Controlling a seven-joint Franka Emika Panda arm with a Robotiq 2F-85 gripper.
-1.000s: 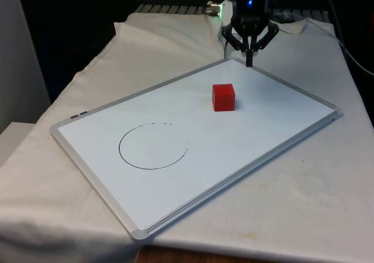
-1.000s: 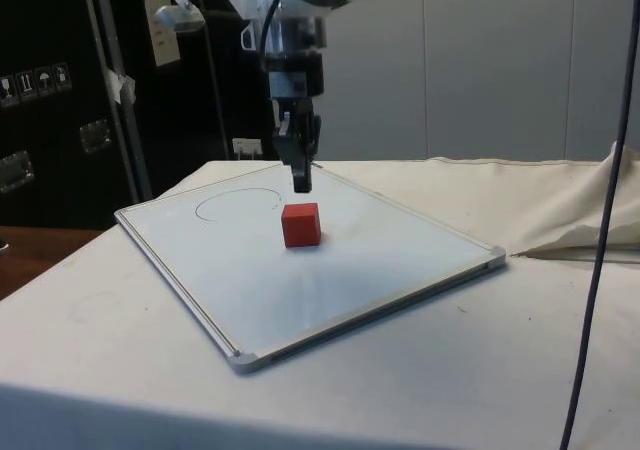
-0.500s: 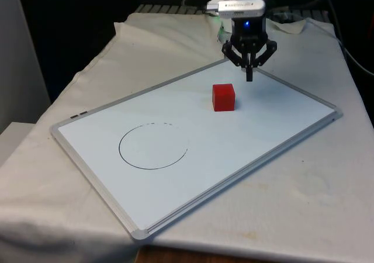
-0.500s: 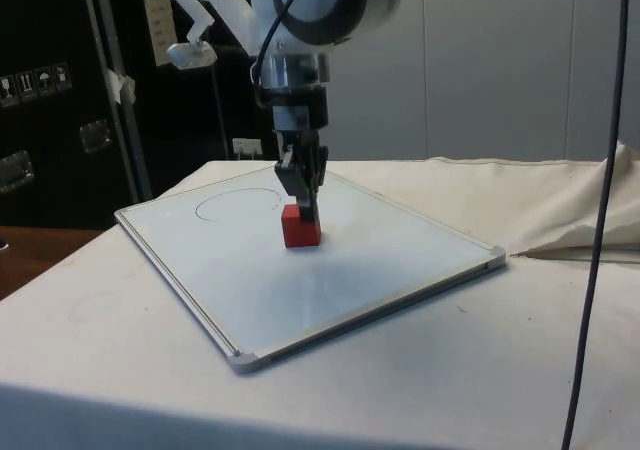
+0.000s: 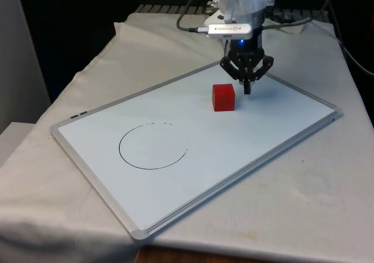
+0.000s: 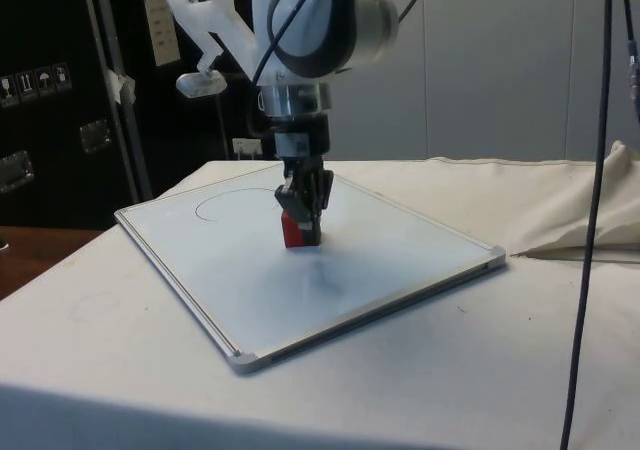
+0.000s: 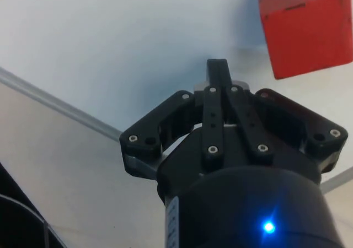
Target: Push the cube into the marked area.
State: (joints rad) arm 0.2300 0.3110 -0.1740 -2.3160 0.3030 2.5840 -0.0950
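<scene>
The white arm (image 6: 310, 15) reaches steeply down, its black pincer (image 5: 247, 89) pointing downward (fingers pressed together)

Smooth glossy whiteboard (image 5: 193, 158), matt red cube (image 5: 223, 96), wrinkled cloth (image 5: 304, 204).

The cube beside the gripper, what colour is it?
Red. The cube shows best in the front view, on the whiteboard.

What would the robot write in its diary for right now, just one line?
phase: lining up push | gripper: shut, low beside red cube | cube: on whiteboard, outside drawn circle | contact: unclear
</scene>
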